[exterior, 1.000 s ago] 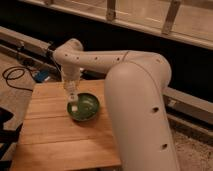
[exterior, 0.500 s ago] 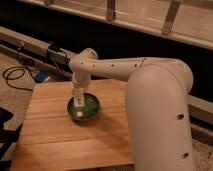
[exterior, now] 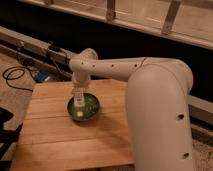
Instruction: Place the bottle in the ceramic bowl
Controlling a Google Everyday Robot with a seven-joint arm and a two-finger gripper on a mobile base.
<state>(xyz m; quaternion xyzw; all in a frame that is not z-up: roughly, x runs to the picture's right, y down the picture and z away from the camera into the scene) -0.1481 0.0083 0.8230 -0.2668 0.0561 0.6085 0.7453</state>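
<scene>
Gripper [exterior: 79,102]: we find it above the bowl's left half.
Fingers: we cannot tell their state.
Ceramic bowl [exterior: 90,111]: on desk [exterior: 60,140].
Bottle: indistinguishable.

I've got the white gripper [exterior: 79,98] over the bowl [exterior: 84,108], which shows glossy green with a darker rim. A white bottle [exterior: 79,104] sits pale against that green at about six o'clock inside the bowl. The arm [exterior: 150,95] is off-white with small dark dots. The table [exterior: 75,140] is light brown wood, striped with plank lines. Black cable [exterior: 12,77] at nine o'clock.
</scene>
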